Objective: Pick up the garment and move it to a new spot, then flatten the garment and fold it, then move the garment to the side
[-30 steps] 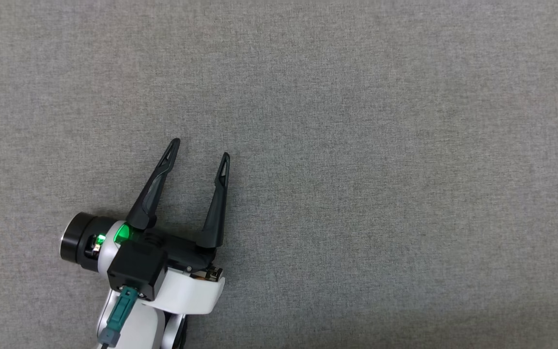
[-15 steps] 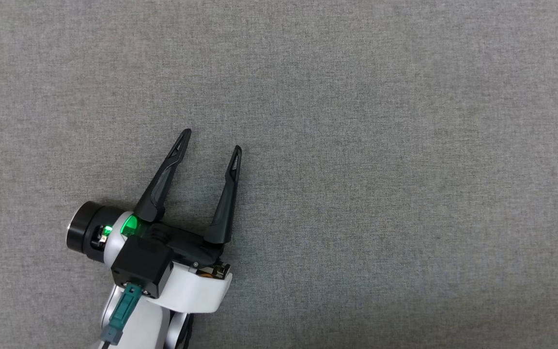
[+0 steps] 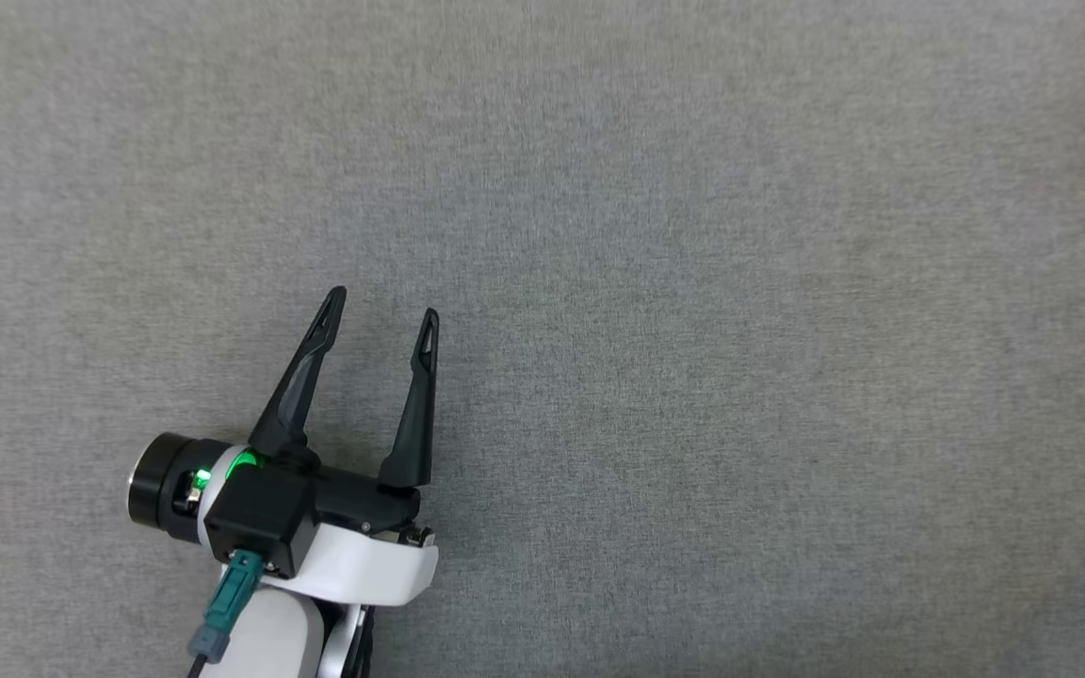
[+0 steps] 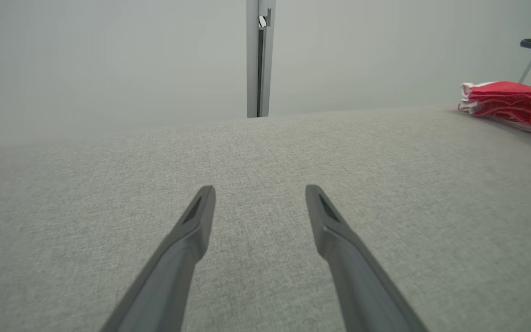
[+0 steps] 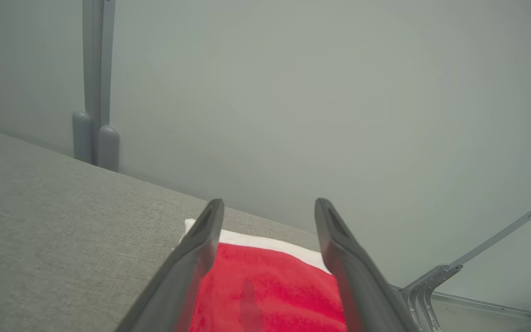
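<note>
On the gray cloth-covered table (image 3: 693,330) lies one garment (image 4: 510,94), red with a white edge, folded into a flat stack. It sits at the table's far right edge as seen from the left wrist, well apart from the left gripper (image 3: 383,305).

Two grippers are at work, each with two long dark fingers.

From the head, the left gripper shows at the lower left, its white forearm rising from the bottom edge and a green light glowing at the wrist. Its fingers point up and slightly to the right across the bare cloth. The claw is wide, with a clear gap between the tips and nothing between them. The left wrist view shows the same spread, with the fingers low over the table surface and pointing toward a pale wall with one upright gray post (image 4: 258,60).

The right gripper (image 5: 269,203) is also spread wide. From its own wrist, the garment's white-edged end and red top lie in the gap between the two fingers and beneath them. The fingers do not pinch the cloth. They are above it and do not touch it. Beyond the garment, the table edge meets the same pale wall.
</note>
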Robot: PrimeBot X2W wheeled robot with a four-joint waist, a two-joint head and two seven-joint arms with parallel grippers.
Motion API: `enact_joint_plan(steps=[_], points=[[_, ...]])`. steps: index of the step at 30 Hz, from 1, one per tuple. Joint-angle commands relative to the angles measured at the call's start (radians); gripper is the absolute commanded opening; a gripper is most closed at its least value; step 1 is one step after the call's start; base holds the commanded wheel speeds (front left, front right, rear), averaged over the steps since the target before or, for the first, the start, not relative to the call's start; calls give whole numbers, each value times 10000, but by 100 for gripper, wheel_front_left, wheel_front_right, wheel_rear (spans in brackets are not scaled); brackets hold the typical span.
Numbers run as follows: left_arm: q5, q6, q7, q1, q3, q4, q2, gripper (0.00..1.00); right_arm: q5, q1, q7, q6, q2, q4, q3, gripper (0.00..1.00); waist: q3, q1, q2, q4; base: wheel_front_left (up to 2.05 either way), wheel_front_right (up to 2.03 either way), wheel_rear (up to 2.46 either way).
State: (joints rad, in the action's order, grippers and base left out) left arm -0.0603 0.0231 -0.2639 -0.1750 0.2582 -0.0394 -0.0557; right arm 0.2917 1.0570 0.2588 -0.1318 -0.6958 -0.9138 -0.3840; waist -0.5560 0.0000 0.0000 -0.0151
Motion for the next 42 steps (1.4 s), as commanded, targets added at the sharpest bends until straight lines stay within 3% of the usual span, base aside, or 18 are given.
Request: enact_joint_plan(steps=[1,11,16,24,29,42], points=[[-193,135,3,153,-97,34,2,100,89,-804,71,23,547,763,448,100,669,0,0,-9,0,0,0],[-1396,748,3,1128,-392,358,33,100,-98,-5857,69,23,4094,4518,2764,100,2766,0,0,275,0,0,0],[-1775,990,1,1674,-658,319,35,100,-343,-7856,50,23,5227,6260,3056,100,3745,0,0,364,0,0,0],[-1362,609,3,2658,-960,133,34,100,-778,-10106,51,22,5754,7925,3046,100,4886,0,0,267,0,0,0],[-964,284,3,3431,-1071,-122,35,100,-933,-11288,51,19,5909,8206,2810,100,5448,0,0,163,0,0,0],[-979,220,3,3951,-1354,208,34,100,-989,-11742,52,17,6212,8181,2636,100,5851,0,0,-67,0,0,0]])
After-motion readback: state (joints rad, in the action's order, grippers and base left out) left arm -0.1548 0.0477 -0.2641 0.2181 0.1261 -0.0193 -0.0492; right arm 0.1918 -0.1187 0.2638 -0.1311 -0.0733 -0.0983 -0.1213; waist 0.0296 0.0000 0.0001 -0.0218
